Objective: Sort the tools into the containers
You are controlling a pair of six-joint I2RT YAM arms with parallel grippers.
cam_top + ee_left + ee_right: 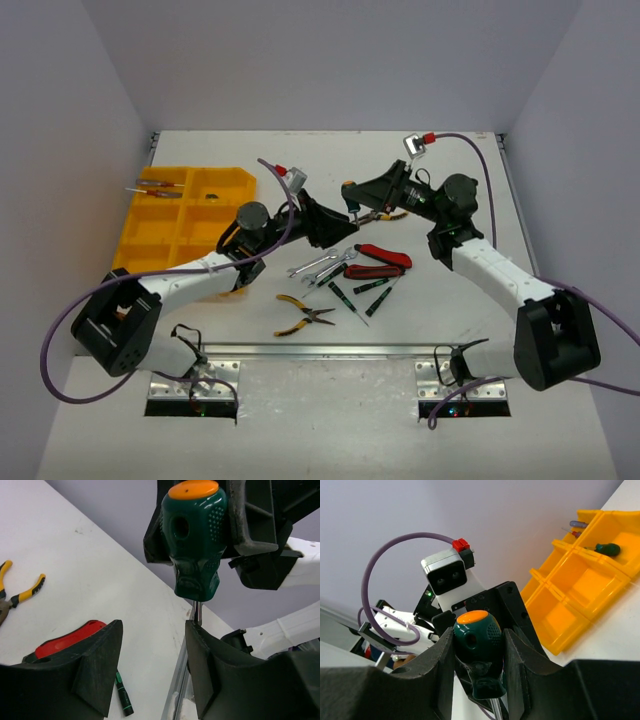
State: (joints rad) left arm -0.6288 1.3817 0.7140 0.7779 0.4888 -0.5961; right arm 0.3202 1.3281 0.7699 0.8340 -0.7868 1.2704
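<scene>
My right gripper (479, 642) is shut on the dark green, orange-capped handle of a screwdriver (481, 640), held in the air over the table's middle (349, 192). My left gripper (154, 630) sits just under that screwdriver (195, 545), jaws apart. The steel shaft runs down against the tip of its right finger (200, 645), and the gap between the fingers holds nothing. Other tools lie on the table: red utility knives, silver wrenches (322, 265), yellow-black pliers (300, 315) and small green-black screwdrivers (348, 298). The yellow tray of containers (150, 235) stands at the left.
Thin screwdrivers (155, 188) lie in the tray's far-left compartment, and a green tool (607, 549) shows in another. The arms nearly meet over the tool pile. A metal rail (330, 350) runs along the near edge. White walls close in both sides and the back.
</scene>
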